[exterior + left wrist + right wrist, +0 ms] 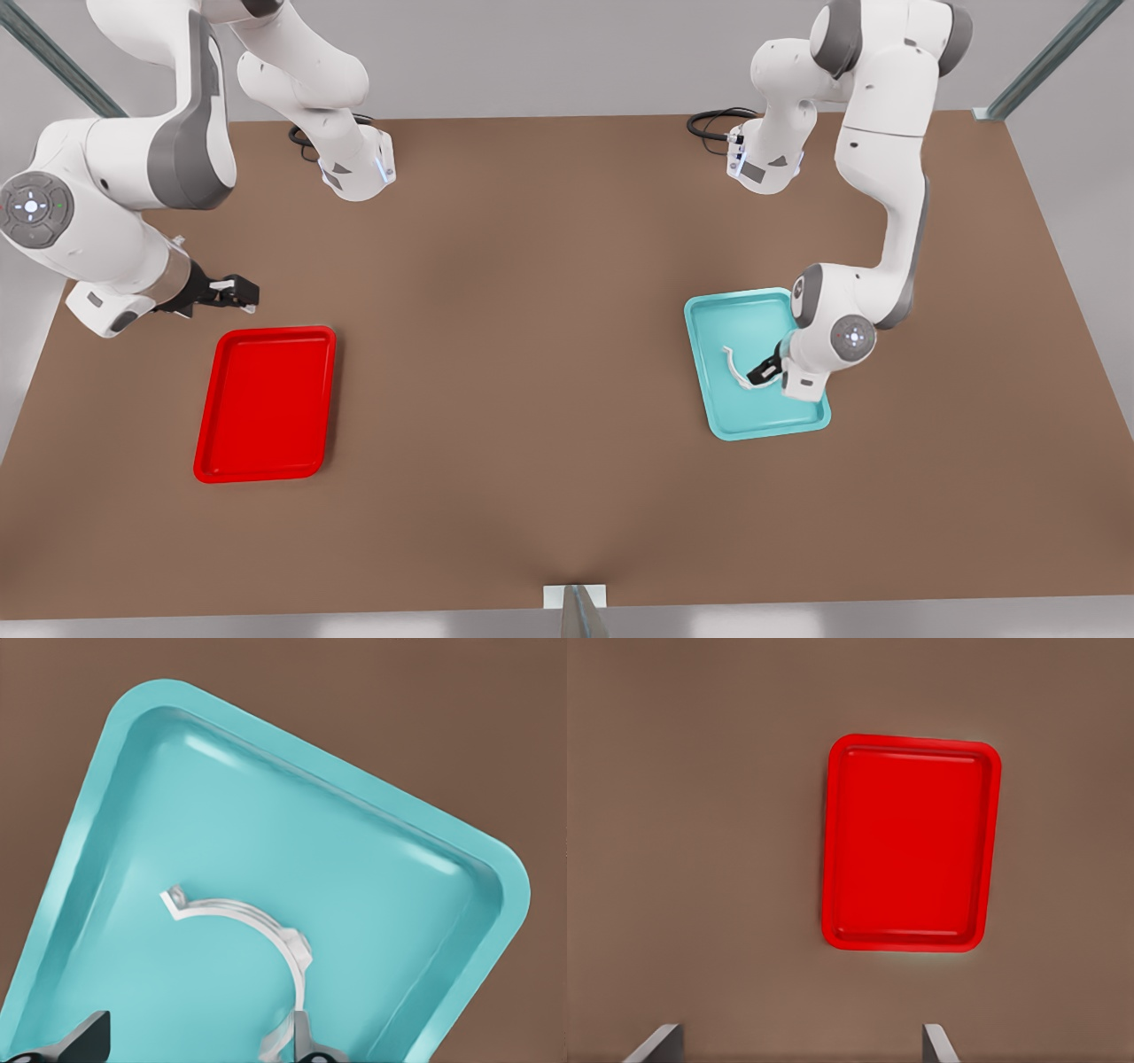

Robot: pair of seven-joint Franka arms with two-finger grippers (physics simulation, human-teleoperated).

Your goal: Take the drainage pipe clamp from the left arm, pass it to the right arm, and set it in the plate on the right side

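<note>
Front view: left gripper (760, 372), fingers (301, 1032) wide, straddles drainage pipe clamp (733, 366) lying in teal tray (700, 354) at right; right gripper (237, 292), fingers spread, waits beyond empty plate (266, 404); grasp, handover, placing remain.

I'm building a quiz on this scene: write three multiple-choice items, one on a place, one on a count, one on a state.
1. Where is the clamp?
A. red tray
B. teal tray
C. bare table

2. How many trays are there?
A. one
B. two
C. three

3. The left pincer is:
A. open around the clamp's end
B. shut and empty
C. over the red tray

B: the clamp lies in the teal tray.
B: just the teal one and the red tray.
A: its fingers are apart, one beside the clamp; the right pincer waits, open.
</note>
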